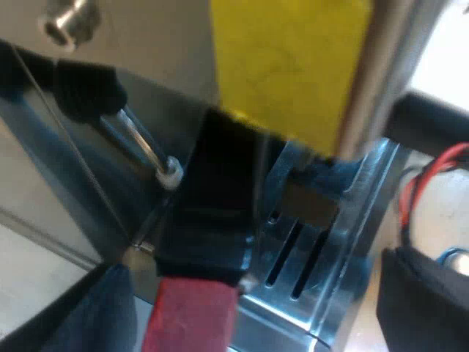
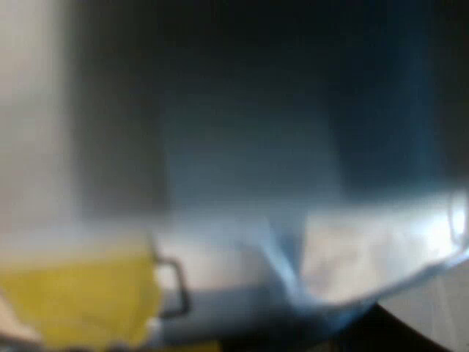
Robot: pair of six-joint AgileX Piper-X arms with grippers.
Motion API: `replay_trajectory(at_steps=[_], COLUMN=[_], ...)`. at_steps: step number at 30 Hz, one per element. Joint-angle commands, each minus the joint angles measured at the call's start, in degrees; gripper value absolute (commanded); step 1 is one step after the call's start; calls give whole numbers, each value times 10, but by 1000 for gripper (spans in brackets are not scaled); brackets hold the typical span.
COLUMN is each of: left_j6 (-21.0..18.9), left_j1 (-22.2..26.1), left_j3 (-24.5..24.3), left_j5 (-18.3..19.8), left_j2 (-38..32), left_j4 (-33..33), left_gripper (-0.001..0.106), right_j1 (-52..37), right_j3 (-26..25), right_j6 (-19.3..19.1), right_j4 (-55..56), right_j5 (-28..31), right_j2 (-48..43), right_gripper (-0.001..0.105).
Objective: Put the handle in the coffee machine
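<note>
The holder's dark handle (image 1: 209, 213) sticks out from the espresso machine's front (image 1: 146, 44), under a yellow label (image 1: 289, 62). Its red end (image 1: 192, 315) points toward me. My left gripper (image 1: 256, 297) is open around that handle. One black finger (image 1: 106, 312) stands close beside the red end. The other finger stands well clear of it, out past the drip tray's edge. The holder's metal head is hidden under the machine's front.
A steam wand (image 1: 139, 143) with a black knob (image 1: 88, 92) slants down close to the handle. The slotted metal drip tray (image 1: 308, 257) lies below it. Very near the right wrist camera are shiny metal (image 2: 366, 249) and a yellow patch (image 2: 80, 301).
</note>
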Motion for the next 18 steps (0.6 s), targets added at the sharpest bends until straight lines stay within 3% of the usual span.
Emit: replay_trajectory(at_steps=[1, 5, 11, 12, 13, 15, 18], left_j6=[14, 13, 11, 3, -12, -29, -59], left_j1=[21, 69, 91, 96, 93, 90, 87], left_j3=[-5, -15, -34, -46, -60, -71, -102], left_j5=[31, 46, 58, 48, 13, 8, 8], left_j2=[-37, -66, -66, -66, -63, -54, -15], left_j4=[17, 23, 24, 18, 1, -15, -18], left_gripper=[70, 70, 68, 58, 31, 6, 1], right_j1=[-3, -3, -3, -3, -3, -3, -3], right_j3=[-10, -10, -10, -10, -10, -10, -10], right_j6=[-8, -7, -7, -7, -7, -7, -7], right_j4=[-29, -29, -37, -37, -43, -43, -43], right_j5=[-9, -9, -14, -14, -14, -14, -14], right_j2=[-15, -15, -16, -16, -16, -16, -16], right_gripper=[29, 29, 29, 29, 29, 29, 29])
